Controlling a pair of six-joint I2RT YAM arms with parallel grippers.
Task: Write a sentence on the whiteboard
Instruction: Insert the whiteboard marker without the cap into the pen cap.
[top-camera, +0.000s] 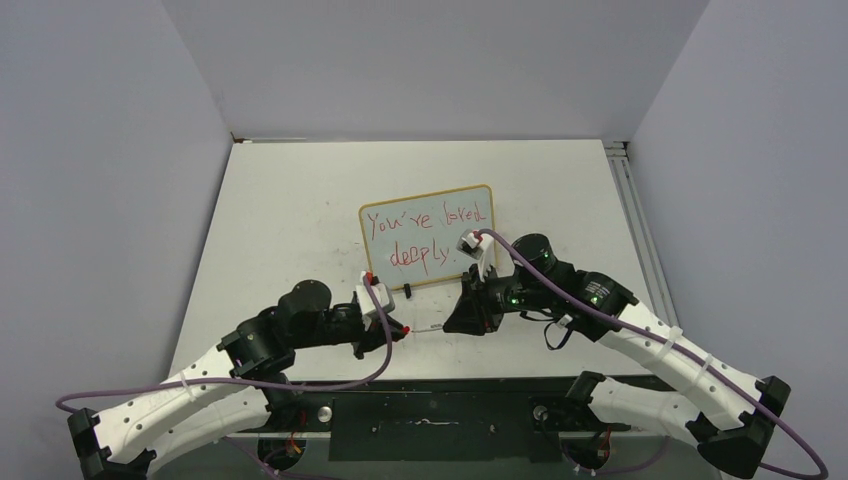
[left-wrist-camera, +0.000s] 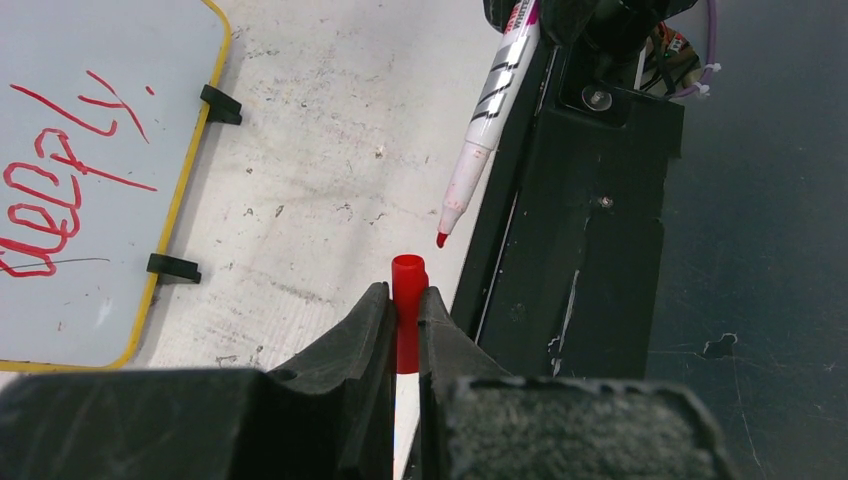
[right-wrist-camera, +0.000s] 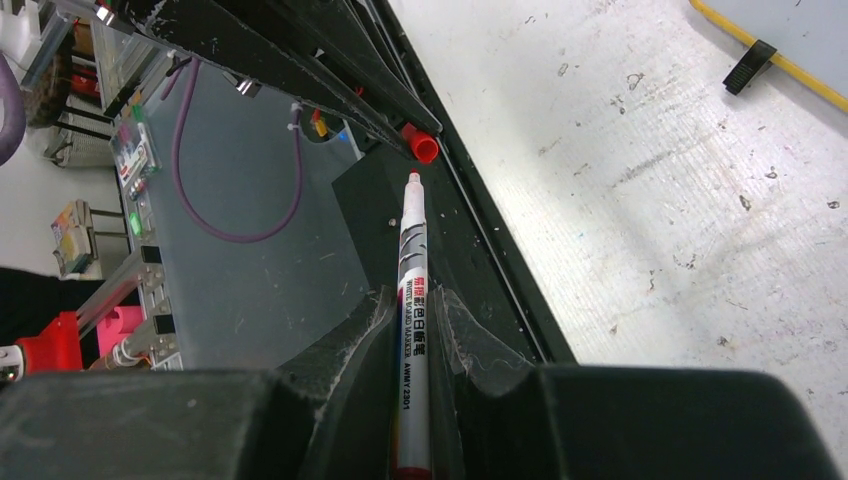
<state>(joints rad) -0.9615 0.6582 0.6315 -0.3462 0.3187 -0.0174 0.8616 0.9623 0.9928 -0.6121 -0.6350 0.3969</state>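
Observation:
The whiteboard (top-camera: 428, 237) stands at mid-table in its tan frame. On it is the sentence (top-camera: 428, 238) in red, two lines reading "You're loved deeply"; part of the lower line (left-wrist-camera: 50, 200) shows in the left wrist view. In front of the board, my left gripper (top-camera: 402, 329) is shut on a red marker cap (left-wrist-camera: 408, 280). My right gripper (right-wrist-camera: 412, 300) is shut on the barrel of a white marker (right-wrist-camera: 413, 250). The marker's bare red tip (left-wrist-camera: 441, 240) points at the cap's open end with a small gap between them. A corner of the whiteboard (right-wrist-camera: 790, 25) shows at the upper right of the right wrist view.
The black base plate (left-wrist-camera: 570, 250) runs along the table's near edge under both grippers. Purple cables (top-camera: 300, 380) loop from the arms. The board's black feet (left-wrist-camera: 172, 266) stick out toward me. A metal rail (top-camera: 632, 200) lines the table's right side.

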